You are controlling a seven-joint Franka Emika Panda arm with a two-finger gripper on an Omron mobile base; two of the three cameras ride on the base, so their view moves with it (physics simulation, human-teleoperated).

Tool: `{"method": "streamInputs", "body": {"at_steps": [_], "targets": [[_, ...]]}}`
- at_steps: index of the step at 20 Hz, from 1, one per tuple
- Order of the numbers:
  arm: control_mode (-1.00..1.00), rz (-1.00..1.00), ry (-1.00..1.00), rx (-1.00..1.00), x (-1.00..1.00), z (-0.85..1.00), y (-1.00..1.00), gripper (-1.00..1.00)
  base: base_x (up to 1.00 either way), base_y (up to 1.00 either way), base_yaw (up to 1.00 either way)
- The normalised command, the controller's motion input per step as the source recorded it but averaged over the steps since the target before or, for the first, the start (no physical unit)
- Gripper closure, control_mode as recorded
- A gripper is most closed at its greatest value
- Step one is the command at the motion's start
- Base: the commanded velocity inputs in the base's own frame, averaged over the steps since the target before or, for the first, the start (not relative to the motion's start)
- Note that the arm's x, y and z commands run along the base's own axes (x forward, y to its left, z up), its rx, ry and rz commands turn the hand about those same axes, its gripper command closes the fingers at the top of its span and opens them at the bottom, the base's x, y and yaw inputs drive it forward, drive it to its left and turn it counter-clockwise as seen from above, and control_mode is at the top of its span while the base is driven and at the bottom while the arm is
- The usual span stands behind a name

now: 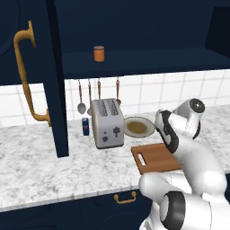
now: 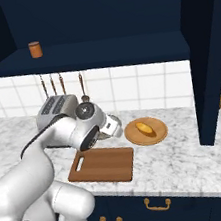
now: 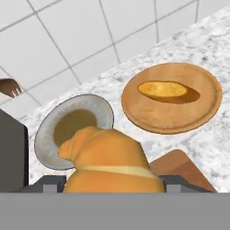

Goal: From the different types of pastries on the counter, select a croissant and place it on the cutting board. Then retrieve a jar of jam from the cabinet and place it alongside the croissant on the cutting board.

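In the hand view my gripper (image 3: 112,183) is shut on the golden croissant (image 3: 108,161), which bulges up close to the camera between the dark fingertips (image 3: 48,183). I hold it above the back edge of the reddish-brown cutting board (image 3: 179,167) (image 2: 102,165) (image 1: 155,158), in front of a grey plate (image 3: 47,130). The longer oval roll (image 3: 162,90) (image 2: 145,128) lies on a round orange plate (image 3: 206,105). The orange-brown jar of jam (image 1: 99,53) (image 2: 35,49) stands on the shelf of the open navy cabinet (image 1: 134,63). White-grey counter (image 1: 54,166) runs below.
A silver toaster (image 1: 107,122) (image 2: 56,108) stands left of the grey plate (image 1: 139,127), with a small blue can (image 1: 85,126) beside it. Utensils (image 1: 81,101) hang on the tiled wall. Open cabinet doors (image 1: 31,76) (image 2: 208,56) jut out over the counter on both sides.
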Motion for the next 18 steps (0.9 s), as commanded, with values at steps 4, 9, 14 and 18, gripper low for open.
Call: {"method": "streamInputs", "body": {"at_steps": [4, 9, 14, 18], "targets": [[-1.0, -0.24, 0.11, 0.17, -0.74, 0.29, -0.28, 1.0, 0.0, 0.0, 0.0], [-1.0, -0.02, -0.07, 0.02, -0.8, -0.08, 0.01, 1.0, 0.0, 0.0, 0.0], [-1.0, 0.0, -0.02, 0.0, -0.49, 0.01, 0.29, 1.0, 0.0, 0.0, 0.0], [-1.0, 0.02, 0.24, 0.0, 0.0, 0.27, 0.47, 1.0, 0.0, 0.0, 0.0]]}}
